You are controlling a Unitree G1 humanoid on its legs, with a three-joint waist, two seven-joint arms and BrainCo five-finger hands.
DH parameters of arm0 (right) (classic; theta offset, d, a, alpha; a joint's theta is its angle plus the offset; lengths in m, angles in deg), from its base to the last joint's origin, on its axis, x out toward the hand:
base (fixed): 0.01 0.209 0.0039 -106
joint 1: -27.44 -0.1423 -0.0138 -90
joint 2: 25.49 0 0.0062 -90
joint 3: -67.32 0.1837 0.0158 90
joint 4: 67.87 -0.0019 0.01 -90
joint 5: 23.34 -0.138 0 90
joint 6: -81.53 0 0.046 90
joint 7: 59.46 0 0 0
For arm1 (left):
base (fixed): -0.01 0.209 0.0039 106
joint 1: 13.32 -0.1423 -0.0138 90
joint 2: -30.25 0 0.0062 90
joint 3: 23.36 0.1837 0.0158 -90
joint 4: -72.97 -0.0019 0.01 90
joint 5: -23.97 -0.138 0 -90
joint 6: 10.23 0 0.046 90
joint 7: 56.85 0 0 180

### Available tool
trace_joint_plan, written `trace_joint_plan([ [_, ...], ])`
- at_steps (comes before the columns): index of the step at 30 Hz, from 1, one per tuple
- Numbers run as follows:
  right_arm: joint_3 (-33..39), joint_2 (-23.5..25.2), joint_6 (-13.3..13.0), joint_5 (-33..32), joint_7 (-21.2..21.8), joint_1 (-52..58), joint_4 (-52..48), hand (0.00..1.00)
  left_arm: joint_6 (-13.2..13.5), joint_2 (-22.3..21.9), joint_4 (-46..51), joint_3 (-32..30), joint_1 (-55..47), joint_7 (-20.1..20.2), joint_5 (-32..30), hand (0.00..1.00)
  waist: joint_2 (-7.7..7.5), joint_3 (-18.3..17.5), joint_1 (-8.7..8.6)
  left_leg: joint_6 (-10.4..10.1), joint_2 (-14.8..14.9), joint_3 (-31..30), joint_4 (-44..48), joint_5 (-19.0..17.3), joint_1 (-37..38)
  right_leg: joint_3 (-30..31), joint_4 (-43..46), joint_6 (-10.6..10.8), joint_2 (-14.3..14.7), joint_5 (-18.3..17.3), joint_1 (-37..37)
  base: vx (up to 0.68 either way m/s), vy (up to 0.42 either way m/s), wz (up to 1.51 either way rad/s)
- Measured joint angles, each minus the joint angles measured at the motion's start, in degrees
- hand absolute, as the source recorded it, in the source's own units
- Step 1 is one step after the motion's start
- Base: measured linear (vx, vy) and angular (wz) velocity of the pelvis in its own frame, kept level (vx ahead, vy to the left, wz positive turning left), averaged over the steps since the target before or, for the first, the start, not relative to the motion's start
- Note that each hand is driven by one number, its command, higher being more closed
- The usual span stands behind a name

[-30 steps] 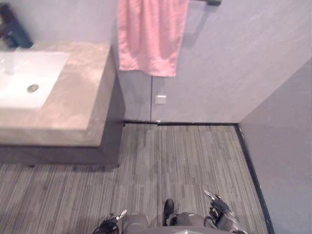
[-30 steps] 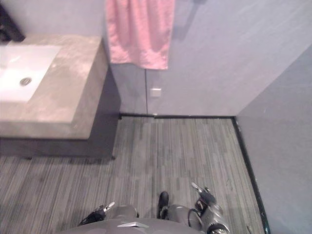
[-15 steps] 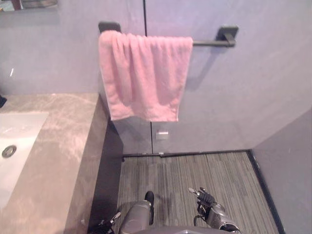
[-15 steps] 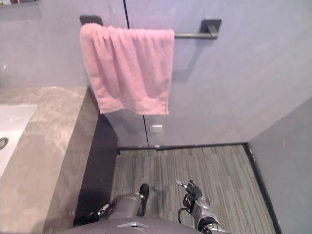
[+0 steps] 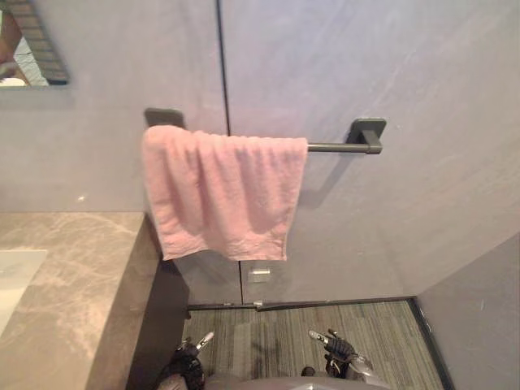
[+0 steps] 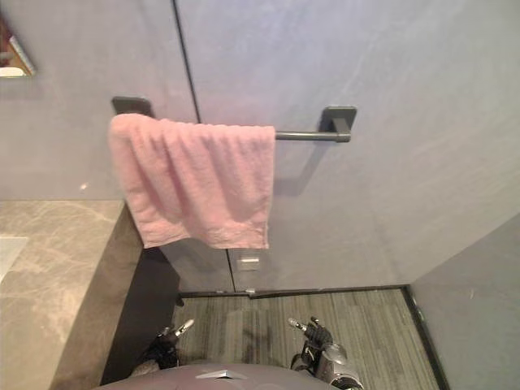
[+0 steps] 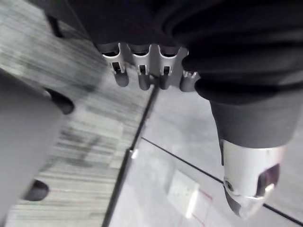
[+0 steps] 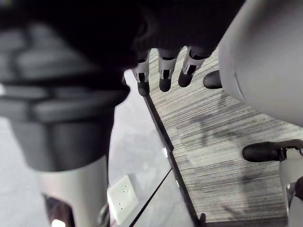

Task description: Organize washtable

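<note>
A pink towel (image 5: pixel 223 195) hangs folded over the left half of a dark wall rail (image 5: pixel 337 147). The marble washtable (image 5: pixel 73 284) runs along the left, with a corner of its white sink (image 5: pixel 12 280) at the edge. My left hand (image 5: pixel 191 349) hangs low beside the washtable's dark end, fingers (image 7: pixel 139 66) relaxed and holding nothing. My right hand (image 5: pixel 333 348) hangs low over the striped floor, fingers (image 8: pixel 163 71) loose and empty. Both hands are far below the towel and touch nothing.
A mirror corner (image 5: pixel 28 45) shows at the upper left. A white wall socket (image 5: pixel 260 275) sits under the towel, just above the floor. A grey side wall (image 5: pixel 479 325) closes the space on the right.
The whole picture has shifted: the camera now looks higher, at the wall and towel rail, with less sink and floor in view. Both hands stay low and empty.
</note>
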Motion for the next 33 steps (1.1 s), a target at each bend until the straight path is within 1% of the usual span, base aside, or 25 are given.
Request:
trace_joint_plan([
  [1, -3.4, -0.4, 0.6, 0.7, -0.3, 0.4, -3.4, 0.00, 0.1, -0.6, 6.4, 1.2, -1.7, -0.1, 1.7, 0.00, 0.43, -0.3, -0.15, -0.6, 0.6, -1.2, -0.3, 0.3, -0.8, -0.4, -1.3, -0.4, 1.0, 0.3, 0.0, 0.02, -0.166, 0.13],
  [2, -6.1, -0.9, 0.9, 1.1, -0.7, 1.2, -9.3, 0.00, 0.5, -1.4, 13.6, 1.1, -3.5, -0.1, 4.0, 0.00, 0.64, -0.5, 0.00, -1.1, 1.4, -2.0, -0.6, 0.2, -1.3, -0.6, -2.7, -0.8, 1.9, 0.8, 0.0, 0.02, -0.157, 0.12],
  [3, -7.0, -1.0, 0.8, 1.1, -0.8, 1.8, -13.1, 0.00, 0.8, -1.8, 17.3, 0.8, -4.4, -0.1, 5.0, 0.00, 0.65, -0.7, 0.01, -1.3, 1.6, -2.2, -0.8, 0.2, -1.6, -0.7, -3.6, -0.9, 2.3, 1.1, 0.1, 0.05, -0.129, -0.01],
  [4, -8.1, -1.1, 0.6, 1.1, -0.9, 3.0, -21.3, 0.00, 1.1, -2.6, 24.5, -0.8, -6.6, -0.2, 6.5, 0.00, 0.62, -0.9, 0.06, -1.6, 2.2, -2.3, -1.3, 0.2, -1.7, -0.8, -5.1, -1.2, 3.0, 1.7, 0.5, 0.06, -0.098, -0.03],
  [5, -8.9, -1.1, 0.2, 1.1, -1.2, 4.0, -27.2, 0.00, 1.2, -3.6, 29.4, -2.6, -8.0, -0.8, 6.4, 0.00, 0.57, -1.0, 0.04, -1.8, 2.5, -2.3, -1.3, 0.0, -1.7, -0.8, -6.0, -1.3, 3.3, 1.8, 0.8, 0.09, -0.098, -0.06],
  [6, -10.8, -1.7, -1.2, 1.1, -1.8, 5.8, -36.0, 0.00, 2.8, -5.0, 36.2, -4.6, -10.4, -3.5, 5.3, 0.00, 0.36, -1.6, 0.14, -2.1, 2.8, -2.3, -1.4, -0.2, -1.7, -0.8, -6.6, -1.4, 3.7, 1.9, 1.0, 0.09, -0.062, -0.03],
  [7, -11.7, -2.0, -1.8, 1.1, -1.9, 6.2, -38.9, 0.00, 3.3, -5.0, 38.2, -4.9, -10.8, -4.4, 4.9, 0.00, 0.26, -1.7, 0.20, -2.1, 2.8, -2.3, -1.3, -0.2, -1.6, -0.8, -7.1, -1.5, 3.7, 2.0, 1.4, 0.11, -0.041, -0.02],
  [8, -13.0, -2.1, -2.1, 1.1, -1.8, 6.8, -44.4, 0.00, 3.5, -5.2, 41.6, -5.9, -11.6, -5.8, 3.7, 0.00, 0.09, -1.8, 0.39, -2.1, 2.8, -2.5, -1.1, -0.5, -1.5, -1.0, -7.9, -1.4, 3.8, 2.3, 2.1, 0.09, -0.011, 0.03],
  [10, -14.6, -2.2, -3.1, 1.1, -1.9, 6.8, -52.1, 0.00, 3.7, -5.3, 47.2, -6.3, -12.8, -7.9, 3.5, 0.00, -0.22, -2.0, 0.57, -2.0, 2.6, -2.8, -1.0, -0.6, -1.5, -1.3, -8.7, -1.3, 3.6, 2.6, 2.6, 0.07, 0.003, 0.08],
  [12, -16.0, -2.2, -4.1, 1.1, -2.0, 6.5, -60.0, 0.00, 3.9, -5.4, 54.4, -6.6, -13.3, -9.5, 3.0, 0.00, -0.56, -2.2, 1.52, -1.7, 2.2, -2.8, -1.0, -0.8, -1.5, -1.7, -10.0, -1.0, 3.5, 3.1, 3.5, 0.05, 0.012, 0.09],
  [13, -17.4, -2.2, -4.7, 1.1, -2.0, 5.8, -64.5, 0.00, 4.3, -5.4, 59.1, -6.9, -13.4, -10.3, 2.0, 0.00, -0.83, -2.4, 1.90, -1.4, 2.1, -2.9, -0.8, -1.0, -1.4, -1.8, -10.3, -1.0, 3.3, 3.2, 3.8, 0.04, 0.043, 0.06],
  [14, -18.5, -2.2, -4.8, 1.1, -2.0, 5.1, -67.3, 0.00, 4.8, -5.4, 62.6, -7.0, -13.4, -10.5, 1.4, 0.00, -1.08, -2.6, 2.00, -1.3, 2.0, -2.9, -0.7, -1.1, -1.3, -1.9, -10.4, -1.0, 2.9, 3.2, 4.0, 0.03, 0.048, 0.03],
  [15, -19.7, -2.2, -5.6, 1.1, -2.0, 3.5, -69.6, 0.00, 5.7, -5.3, 66.9, -6.9, -13.1, -11.4, 0.9, 0.00, -1.37, -2.8, 1.99, -1.2, 1.8, -2.8, -0.6, -1.1, -1.5, -1.8, -10.6, -0.8, 2.8, 3.3, 4.0, 0.02, 0.037, 0.01],
  [16, -20.1, -2.2, -5.9, 1.1, -2.1, 2.6, -70.5, 0.00, 6.0, -5.3, 68.3, -6.9, -12.8, -11.7, 0.8, 0.00, -1.44, -2.8, 1.99, -1.2, 1.7, -2.8, -0.5, -1.1, -1.6, -1.8, -10.7, -0.8, 2.8, 3.4, 4.0, 0.00, 0.030, -0.01],
  [17, -20.9, -2.1, -7.1, 1.1, -3.0, -0.2, -71.6, 0.00, 6.8, -5.1, 70.7, -7.0, -12.5, -12.5, 0.8, 0.00, -1.39, -2.8, 2.04, -1.0, 1.5, -2.8, -0.2, -1.2, -1.7, -1.8, -11.0, -0.7, 2.7, 3.7, 4.2, -0.02, 0.039, -0.02],
  [18, -21.2, -2.1, -7.6, 1.1, -3.6, -3.7, -71.6, 0.00, 7.4, -5.0, 72.8, -6.9, -12.2, -12.9, 0.8, 0.00, -1.30, -2.7, 2.17, -0.9, 1.3, -2.8, -0.1, -1.3, -1.7, -1.7, -11.1, -0.6, 2.6, 3.9, 4.2, -0.03, 0.045, -0.02],
  [20, -21.2, -2.1, -8.4, 1.1, -4.5, -7.9, -71.5, 0.00, 7.6, -4.6, 75.5, -6.7, -12.2, -13.4, 0.3, 0.00, -1.23, -2.7, 2.57, -0.8, 1.1, -2.7, -0.2, -1.3, -1.7, -1.6, -11.1, -0.5, 2.4, 3.9, 4.3, -0.01, 0.019, -0.01],
  [21, -21.2, -2.1, -8.2, 1.1, -4.8, -9.4, -70.6, 0.00, 7.7, -4.0, 76.3, -6.7, -12.3, -13.6, -1.0, 0.00, -1.18, -2.7, 3.20, -0.8, 1.1, -2.8, -0.4, -1.4, -1.7, -1.6, -11.1, -0.5, 2.5, 3.9, 4.2, 0.00, 0.000, 0.00],
  [23, -21.4, -2.1, -8.3, 1.1, -5.2, -10.2, -70.6, 0.00, 7.7, -3.9, 77.1, -7.0, -12.5, -13.6, -1.4, 0.00, -1.21, -2.7, 3.68, -0.8, 1.0, -2.8, -0.5, -1.4, -2.1, -1.7, -11.3, -0.5, 2.5, 3.9, 4.1, 0.00, 0.002, 0.02],
  [27, -21.5, -2.1, -8.3, 1.0, -5.7, -12.7, -69.8, 0.00, 7.7, -3.9, 78.4, -7.1, -12.5, -13.5, -1.4, 0.00, -1.18, -2.7, 4.04, -0.9, 1.0, -2.9, -0.3, -1.3, -2.9, -1.7, -11.6, -0.7, 2.5, 4.2, 3.6, 0.00, 0.000, 0.00],
  [28, -22.0, -2.2, -8.4, 0.2, -5.6, -13.5, -68.7, 1.00, 7.7, -3.9, 78.4, -6.8, -12.4, -13.5, -1.3, 0.00, -1.05, -2.7, 4.00, -0.9, 1.0, -3.0, -0.4, -1.3, -3.1, -1.7, -11.7, -0.7, 2.6, 4.2, 3.6, 0.00, 0.000, 0.00],
  [30, -23.4, -2.2, -8.5, -1.2, -5.3, -13.7, -68.1, 1.00, 7.7, -3.9, 78.4, -6.7, -11.9, -13.3, -1.3, 0.00, -1.04, -2.7, 4.03, -1.0, 1.0, -3.2, -0.8, -1.2, -3.3, -1.8, -11.9, -0.8, 2.6, 4.3, 3.5, 0.00, -0.006, 0.03],
  [32, -24.5, -2.2, -9.0, -1.9, -4.1, -13.9, -65.8, 1.00, 7.7, -3.8, 78.4, -6.7, -10.8, -12.6, -1.3, 0.00, -1.04, -2.7, 4.58, -1.1, 1.0, -3.5, -1.0, -1.1, -3.5, -2.0, -11.9, -0.8, 2.6, 4.3, 3.4, 0.00, -0.011, 0.07],
  [33, -25.7, -2.2, -9.0, -3.5, -3.7, -14.6, -63.7, 1.00, 7.7, -3.6, 78.4, -6.7, -10.1, -12.4, -1.3, 0.00, -1.00, -2.7, 4.84, -1.1, 1.0, -3.7, -1.0, -1.0, -3.6, -2.2, -11.9, -0.8, 2.6, 4.3, 3.3, 0.00, -0.005, 0.05],
])
